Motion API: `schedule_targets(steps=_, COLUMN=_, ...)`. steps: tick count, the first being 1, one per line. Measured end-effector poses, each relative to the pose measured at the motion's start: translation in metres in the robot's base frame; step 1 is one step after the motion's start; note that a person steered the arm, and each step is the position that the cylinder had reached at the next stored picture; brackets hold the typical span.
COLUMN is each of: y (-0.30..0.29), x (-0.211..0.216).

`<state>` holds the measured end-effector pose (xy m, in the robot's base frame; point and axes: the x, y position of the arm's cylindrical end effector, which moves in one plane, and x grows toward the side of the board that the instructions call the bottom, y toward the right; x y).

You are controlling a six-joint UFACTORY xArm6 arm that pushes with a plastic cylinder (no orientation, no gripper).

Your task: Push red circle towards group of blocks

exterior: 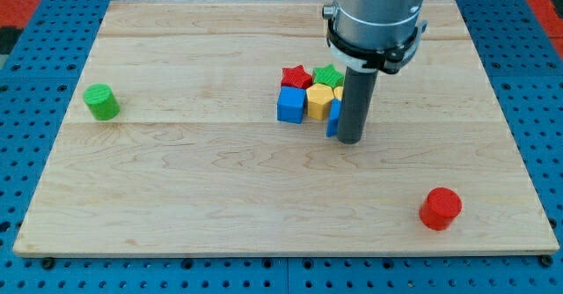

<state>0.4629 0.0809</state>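
Note:
The red circle lies near the board's lower right corner, alone. The group of blocks sits at the board's middle: a red star, a green star, a blue cube, a yellow block and a blue block partly hidden behind the rod. My tip rests on the board at the group's right edge, touching or right beside the hidden blue block. The red circle is well to the lower right of my tip.
A green cylinder stands alone at the board's left side. The wooden board lies on a blue pegboard surface. The arm's grey body hangs over the board's top middle.

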Motion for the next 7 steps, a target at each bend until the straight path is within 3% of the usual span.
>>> schedule_targets(steps=2, y=0.059, x=0.004)
schedule_targets(steps=3, y=0.147, x=0.031)
schedule_targets(steps=4, y=0.155, x=0.090)
schedule_targets(steps=5, y=0.127, x=0.152)
schedule_targets(steps=6, y=0.069, x=0.128)
schedule_targets(steps=7, y=0.064, x=0.096)
